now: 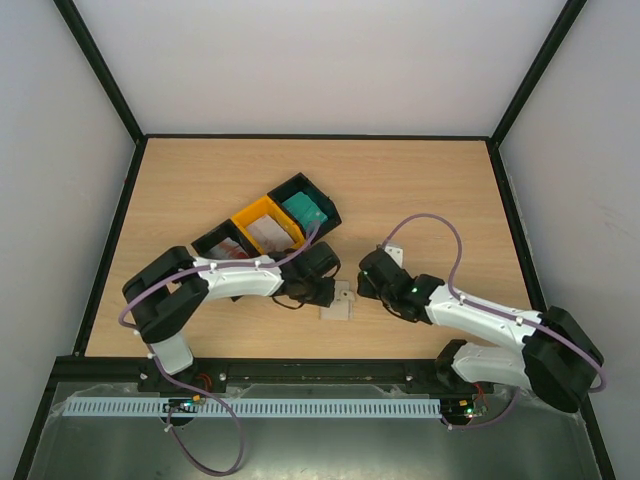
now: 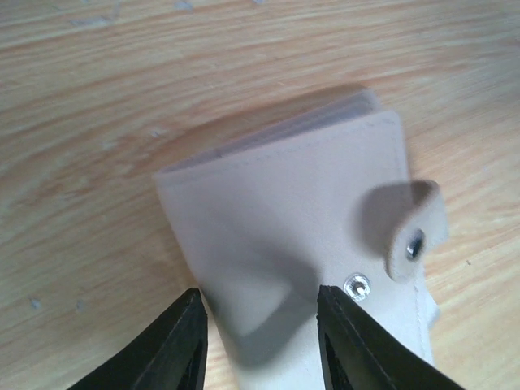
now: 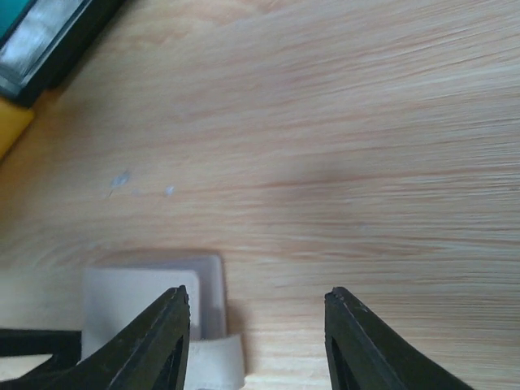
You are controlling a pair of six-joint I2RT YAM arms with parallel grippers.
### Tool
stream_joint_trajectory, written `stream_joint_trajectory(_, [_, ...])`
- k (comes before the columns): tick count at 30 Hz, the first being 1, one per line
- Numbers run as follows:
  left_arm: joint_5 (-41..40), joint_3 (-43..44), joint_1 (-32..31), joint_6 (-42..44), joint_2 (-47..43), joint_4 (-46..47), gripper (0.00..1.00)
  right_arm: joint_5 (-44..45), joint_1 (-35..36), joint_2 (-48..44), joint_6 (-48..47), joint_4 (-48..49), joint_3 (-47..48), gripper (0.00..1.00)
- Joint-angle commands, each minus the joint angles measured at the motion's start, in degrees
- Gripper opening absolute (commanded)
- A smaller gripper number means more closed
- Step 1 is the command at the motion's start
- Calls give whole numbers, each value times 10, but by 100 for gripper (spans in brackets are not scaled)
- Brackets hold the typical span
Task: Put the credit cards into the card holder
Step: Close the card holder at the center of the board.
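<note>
The small flat beige folding card holder [image 1: 338, 303] lies folded on the wooden bench [image 1: 430, 190], black-and-yellow plastic trays [image 1: 252, 212] just behind it, the left gripper [image 2: 260, 292] with jaws apart above it, the right gripper [image 3: 257, 292] with jaws apart beside it.

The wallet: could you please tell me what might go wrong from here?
The wallet lies folded and loose under the open left gripper, so it may slide rather than open. The right gripper hovers close beside it, also open; the two grippers could collide.

Beige card holder [image 1: 338, 303] folded, unsnapped, cards [image 1: 303, 210] in trays [image 1: 297, 180] nr it
</note>
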Motion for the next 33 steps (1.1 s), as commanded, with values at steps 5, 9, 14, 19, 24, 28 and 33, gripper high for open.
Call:
stream_joint_trajectory(5, [18, -14, 18, -42, -74, -8, 50, -79, 0, 50, -66, -9, 61, 55])
stream_joint_trajectory(9, [3, -66, 31, -78, -127, 15, 53, -38, 17, 93, -70, -51, 105, 60])
stream_joint_trajectory(14, [-13, -140, 69, -112, -200, 38, 54, 10, 50, 173, -58, -109, 169, 61])
stream_joint_trajectory(19, [-16, -185, 107, -112, -259, 42, 57, 47, 86, 240, -28, -162, 214, 61])
stream_joint_trajectory(24, [1, -210, 123, -102, -282, 55, 58, 51, 110, 299, -15, -212, 250, 60])
stream_joint_trajectory(28, [14, -222, 127, -95, -284, 65, 58, 83, 129, 316, 12, -268, 273, 55])
stream_joint_trajectory(33, [20, -237, 128, -96, -287, 80, 57, 108, 130, 317, 38, -330, 278, 45])
